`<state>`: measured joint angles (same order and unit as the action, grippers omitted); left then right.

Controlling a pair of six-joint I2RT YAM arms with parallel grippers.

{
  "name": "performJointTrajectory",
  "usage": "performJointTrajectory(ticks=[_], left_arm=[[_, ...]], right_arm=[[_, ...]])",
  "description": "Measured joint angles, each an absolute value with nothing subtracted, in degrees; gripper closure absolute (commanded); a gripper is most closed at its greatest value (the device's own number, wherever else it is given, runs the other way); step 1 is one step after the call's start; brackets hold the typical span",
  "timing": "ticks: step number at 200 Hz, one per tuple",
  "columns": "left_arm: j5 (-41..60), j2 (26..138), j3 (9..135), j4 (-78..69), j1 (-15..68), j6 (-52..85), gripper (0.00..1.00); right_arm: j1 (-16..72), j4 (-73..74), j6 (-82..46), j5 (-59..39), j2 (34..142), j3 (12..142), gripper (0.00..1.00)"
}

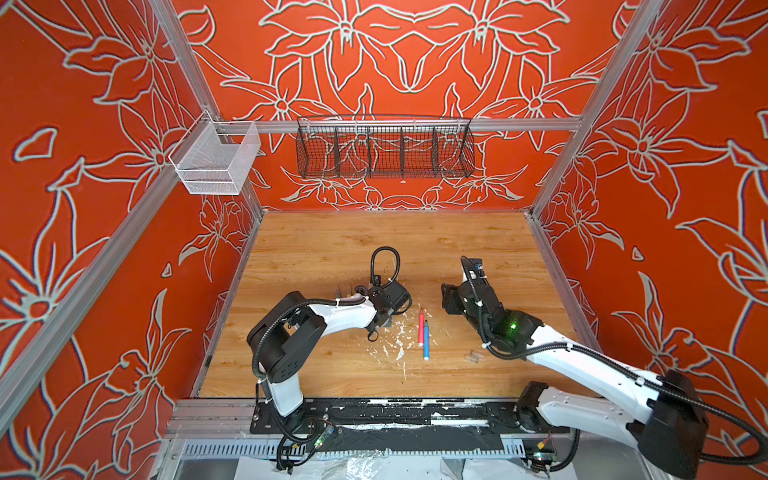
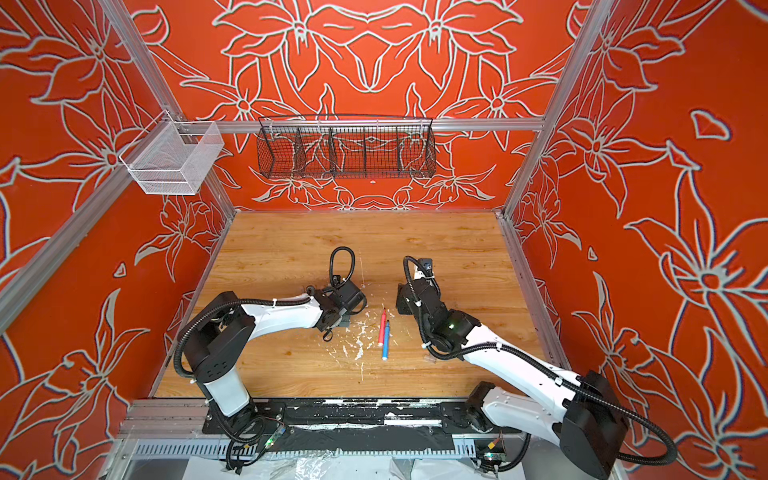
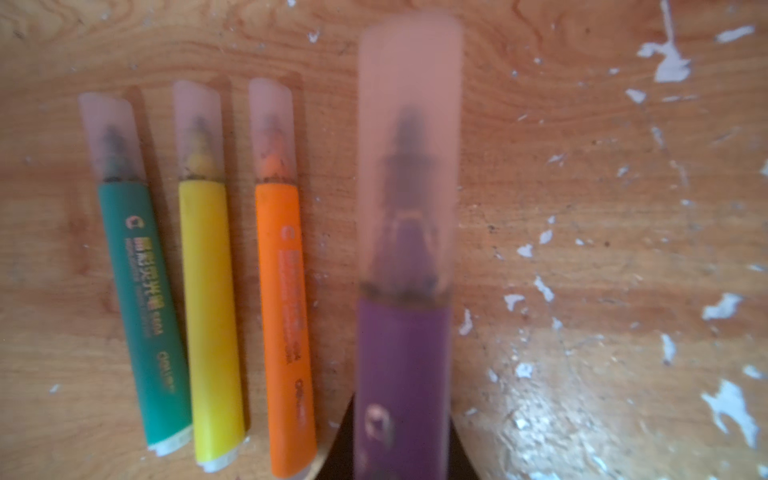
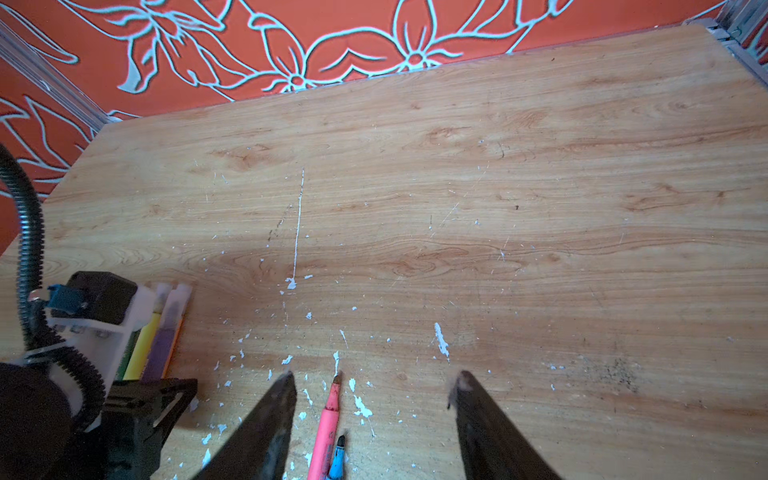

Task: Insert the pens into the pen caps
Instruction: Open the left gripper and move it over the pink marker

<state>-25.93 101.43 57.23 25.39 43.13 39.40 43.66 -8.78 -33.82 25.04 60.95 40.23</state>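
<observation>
The purple pen (image 3: 401,353) is sitting clamped in the left gripper (image 3: 401,453), whose dark fingers are pressing closed on its barrel. Its frosted tubular cap (image 3: 409,145) is jutting out ahead of the fingertips, and the pointed tip is showing dimly through the plastic. Just off to one side of that gripper, the orange pen (image 3: 282,311), yellow pen (image 3: 212,311) and green pen (image 3: 139,311) are lying flat in a row. Each is wearing a similar cap, and their smooth matte barrels are running roughly parallel to the held one.

The pink-red pen (image 4: 326,419) is lying uncapped on the table, well below and to the left of the spread fingers of the right gripper (image 4: 376,378), its bare tip pointing the way they point. That gripper is gaping wide and gripping nothing. The blue pen (image 4: 337,457), also uncapped, is lying right alongside, set back toward the robot's base. Loose clear caps (image 1: 473,356) are lying behind the right gripper, beside its forearm. The wood-grain table (image 4: 498,166) is carrying scattered white paint flecks (image 3: 669,62).
</observation>
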Motion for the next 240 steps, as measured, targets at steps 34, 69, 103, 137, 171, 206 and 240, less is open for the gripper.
performJointTrajectory(ticks=[34, 69, 103, 137, 171, 206, 240], left_arm=[[-27.4, 101.8, 57.9, 27.7, 43.1, 38.4, 0.73], [-28.0, 101.7, 59.1, 29.5, 43.1, 37.9, 0.71], [-28.1, 100.0, 59.9, 31.3, 43.1, 37.3, 0.71], [-27.9, 93.4, 60.5, 33.7, 43.6, 37.1, 0.68], [-26.8, 82.0, 59.8, 33.8, 48.3, 37.1, 0.66], [-23.9, 75.9, 56.8, 31.3, 55.4, 37.7, 0.67], [-21.7, 79.8, 56.0, 30.1, 60.6, 39.1, 0.69]], right_arm=[[43.6, -8.8, -33.8, 25.0, 60.9, 40.2, 0.38], [43.6, -8.8, -33.8, 24.9, 60.9, 40.2, 0.38], [43.6, -8.8, -33.8, 24.6, 60.9, 40.2, 0.37], [43.6, -8.9, -33.7, 24.5, 60.3, 40.2, 0.37], [43.5, -9.0, -33.6, 24.5, 60.2, 40.2, 0.37], [43.4, -9.1, -33.6, 24.4, 60.2, 40.2, 0.37], [43.4, -9.3, -33.6, 24.4, 60.3, 40.2, 0.37]])
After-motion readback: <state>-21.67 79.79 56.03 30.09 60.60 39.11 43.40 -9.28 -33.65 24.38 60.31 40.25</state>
